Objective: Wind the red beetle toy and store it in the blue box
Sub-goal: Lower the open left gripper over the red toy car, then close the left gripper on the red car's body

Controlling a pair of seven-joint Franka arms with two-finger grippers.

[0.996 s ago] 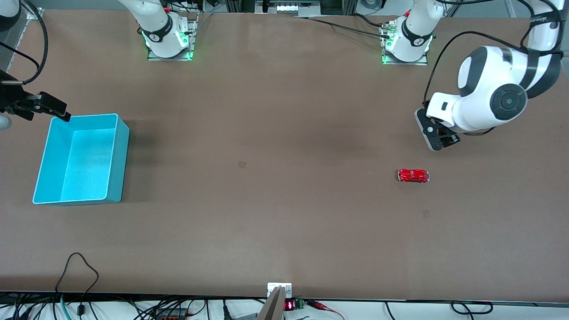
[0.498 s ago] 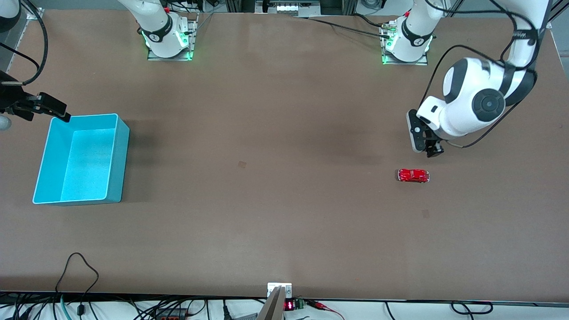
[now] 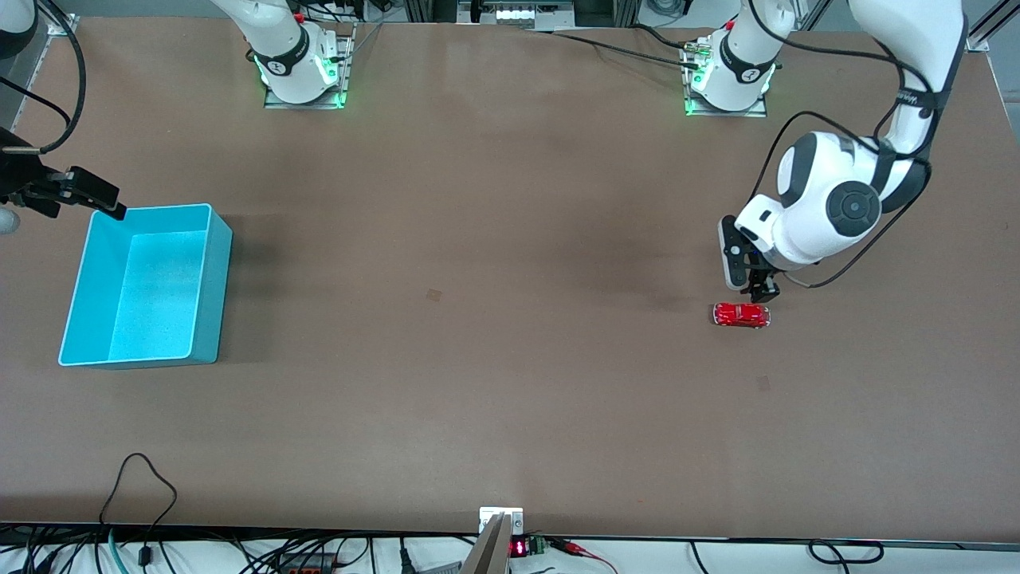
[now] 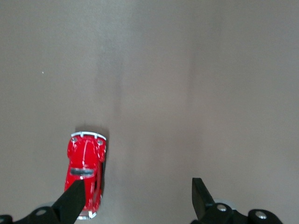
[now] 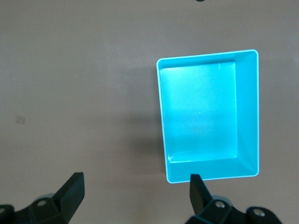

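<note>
The red beetle toy point(image 3: 741, 315) sits on the brown table toward the left arm's end; it also shows in the left wrist view point(image 4: 85, 170). My left gripper point(image 3: 755, 285) hangs open well above the table beside the toy, on the robot-base side; one finger point(image 4: 71, 203) overlaps the toy's end in its wrist view. The blue box point(image 3: 146, 285) stands empty toward the right arm's end, and shows in the right wrist view point(image 5: 208, 116). My right gripper point(image 3: 88, 191) is open and empty, held above the box's corner nearest the bases.
A black cable loop point(image 3: 139, 478) lies on the table's edge nearest the front camera. The two arm bases point(image 3: 299, 64) stand along the edge farthest from that camera. Bare brown table lies between the toy and the box.
My left arm has swung down and toward the toy, bringing its open gripper closer to it. The toy, the box and the right arm have not moved.
</note>
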